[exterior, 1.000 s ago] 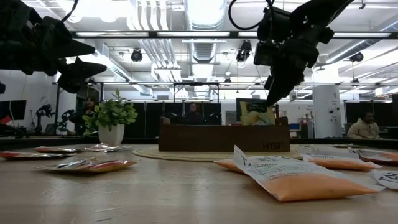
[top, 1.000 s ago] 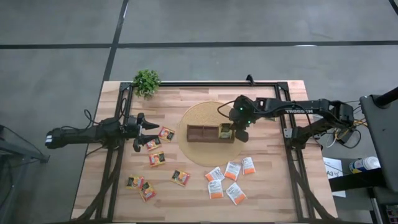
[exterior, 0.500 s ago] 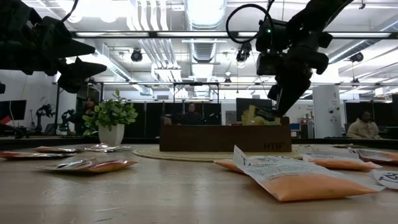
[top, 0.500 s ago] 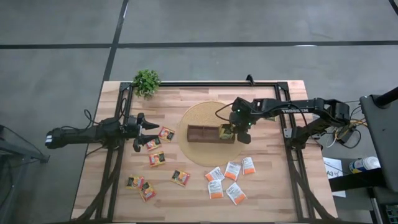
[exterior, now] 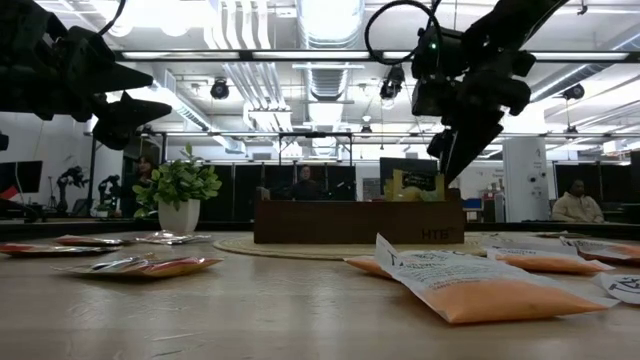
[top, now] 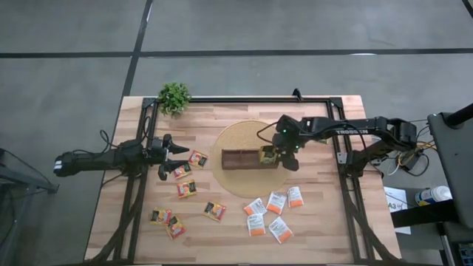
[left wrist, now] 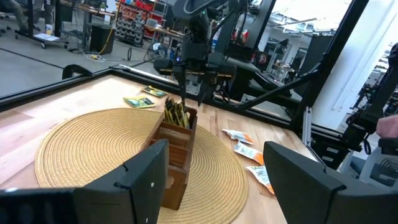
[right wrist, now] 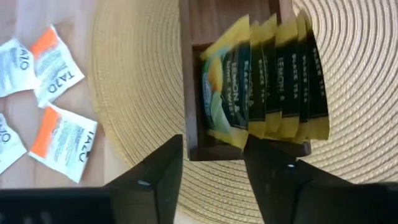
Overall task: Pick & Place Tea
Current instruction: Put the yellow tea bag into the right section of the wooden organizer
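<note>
1. The right end effector (top: 281, 153) hangs over the right end of the brown box (top: 240, 158), which lies on a round woven mat (top: 251, 133) near the middle of the desk (top: 222, 118).
2. Its two fingers stand apart and hold nothing; in the right wrist view they straddle the edge of the end compartment.
3. In this end compartment stand the dark green-yellow tea bags (right wrist: 261, 84), upright and packed side by side. I count about five, but the exact number is hard to tell.
4. The white-orange tea bags (top: 276, 202) lie flat on the desk in a loose group near the front edge, to the right of the middle. There are five of them.
5. The yellow-red-black tea bags (top: 186, 188) lie spread over the left half of the desk. There are six: three near the left end effector, one further toward the front, and two close together near the front left corner.
6. The left end effector (top: 177, 157) waits above the left side of the desk, its fingers spread open and empty.
7. One small potted plant (top: 174, 96) stands at the far left corner of the desk.
</note>
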